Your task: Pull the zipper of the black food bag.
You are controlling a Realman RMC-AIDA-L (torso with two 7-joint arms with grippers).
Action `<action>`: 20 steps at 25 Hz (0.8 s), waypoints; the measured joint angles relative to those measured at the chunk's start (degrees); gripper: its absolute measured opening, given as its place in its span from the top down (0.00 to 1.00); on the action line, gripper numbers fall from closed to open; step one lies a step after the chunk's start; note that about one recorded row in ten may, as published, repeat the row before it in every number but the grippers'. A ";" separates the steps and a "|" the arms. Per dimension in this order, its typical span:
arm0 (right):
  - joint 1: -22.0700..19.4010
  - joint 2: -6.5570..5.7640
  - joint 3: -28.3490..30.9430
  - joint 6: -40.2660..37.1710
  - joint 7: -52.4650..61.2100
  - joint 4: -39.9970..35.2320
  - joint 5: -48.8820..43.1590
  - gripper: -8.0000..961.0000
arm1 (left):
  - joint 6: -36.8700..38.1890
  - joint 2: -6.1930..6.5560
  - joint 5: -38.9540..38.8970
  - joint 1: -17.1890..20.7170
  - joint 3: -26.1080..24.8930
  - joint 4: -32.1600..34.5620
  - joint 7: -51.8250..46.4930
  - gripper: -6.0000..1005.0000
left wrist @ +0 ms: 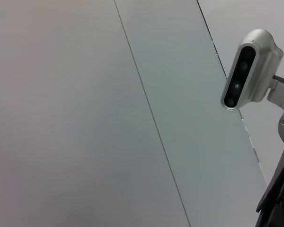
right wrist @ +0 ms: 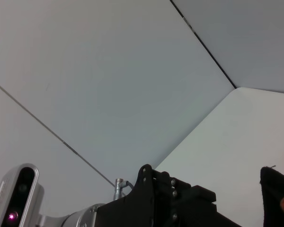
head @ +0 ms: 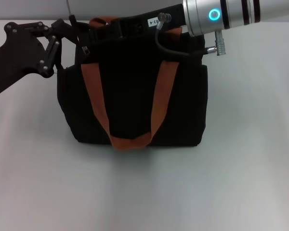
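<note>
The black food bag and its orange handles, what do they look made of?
The black food bag looks like matte woven fabric: dull, no shine, soft boxy sides. Its handles appear to be flat brown-orange webbing, probably nylon or cotton; the weave is too fine to tell.

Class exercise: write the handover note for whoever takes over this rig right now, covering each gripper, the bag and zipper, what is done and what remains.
Left gripper: at the black food bag's top left corner; fingers closed, seemingly on its edge.
Right gripper: reaches across the bag's top from the right; fingers hidden.
Bag: upright on the white table, orange strap handle hanging down its front.
Zipper: not visible, so progress cannot be judged.
Left: confirm grip on the pull tab, then pull along the track.
</note>
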 joint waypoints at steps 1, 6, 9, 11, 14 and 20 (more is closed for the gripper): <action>0.00 0.00 0.01 0.03 0.00 0.00 0.01 0.59 | 0.00 0.00 0.00 -0.03 0.00 0.00 0.00 0.96; 0.06 0.00 0.02 0.09 0.00 -0.07 -0.41 0.60 | 0.00 0.00 0.00 -0.15 0.08 0.00 0.00 0.95; 0.08 0.00 0.03 0.17 0.02 -0.14 -0.61 0.60 | 0.00 0.00 0.00 -0.25 0.22 0.00 0.00 0.95; 0.10 0.00 0.03 0.30 0.02 -0.14 -0.66 0.61 | 0.00 0.00 0.00 -0.27 0.22 0.00 -0.01 0.95; 0.34 0.00 0.03 1.21 0.03 -0.15 -1.18 0.62 | 0.00 0.00 0.01 -0.36 0.14 0.00 -0.11 0.95; 0.76 0.05 -0.37 1.51 0.04 0.05 -1.35 0.62 | 0.00 0.00 0.01 -0.84 0.34 0.00 -0.24 0.95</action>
